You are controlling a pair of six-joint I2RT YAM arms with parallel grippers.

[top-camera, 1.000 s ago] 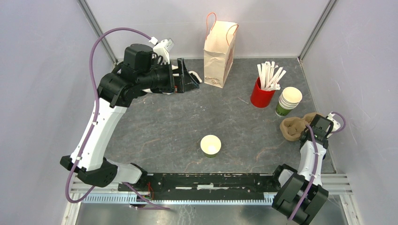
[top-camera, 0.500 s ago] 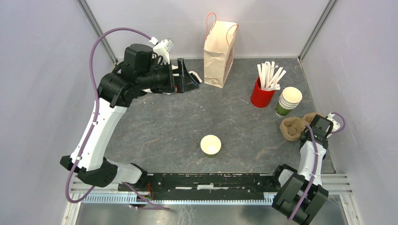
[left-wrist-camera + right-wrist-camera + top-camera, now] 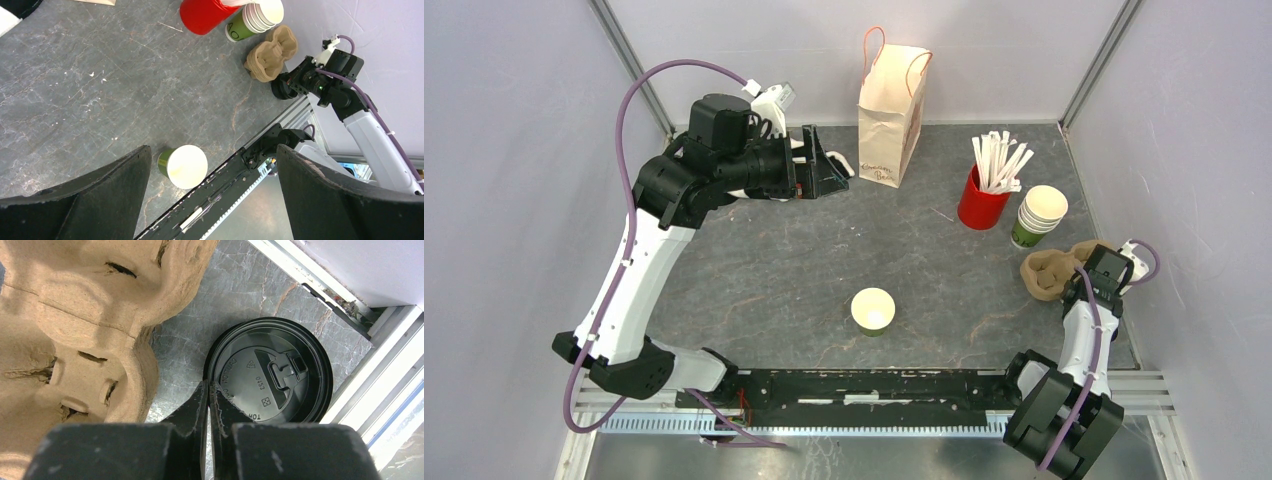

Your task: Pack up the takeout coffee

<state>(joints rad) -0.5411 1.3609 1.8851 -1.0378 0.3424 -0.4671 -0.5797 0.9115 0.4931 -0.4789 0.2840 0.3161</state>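
Green paper makes up the lidless cup (image 3: 873,310) standing alone at six o'clock on the grey worktop (image 3: 764,260) in the overhead view. It shows only a cream inside, with no drink I can make out. No capped coffee is in sight. At twelve o'clock stands the cream paper bag with orange handles (image 3: 891,105), its inside hidden. At two o'clock the red cup (image 3: 980,205) holds white sticks, just beside a nested stack of green cups (image 3: 1038,215). The brown moulded-pulp cup carrier (image 3: 1050,270) lies at three o'clock.

From the left wrist, the left gripper (image 3: 212,150) is spread wide with nothing between its fingers, high over the lone cup. The carrier's wells look empty.

From the right wrist, the right gripper (image 3: 209,386) is closed to a thin slit on the nine o'clock rim of a round black plastic lid (image 3: 272,375). The lid lies flat just beside the carrier.

I judge the lid light, thin, slick and springy, so only its rim offers a hold. The cup is light and crushable, best taken gently around its wall.
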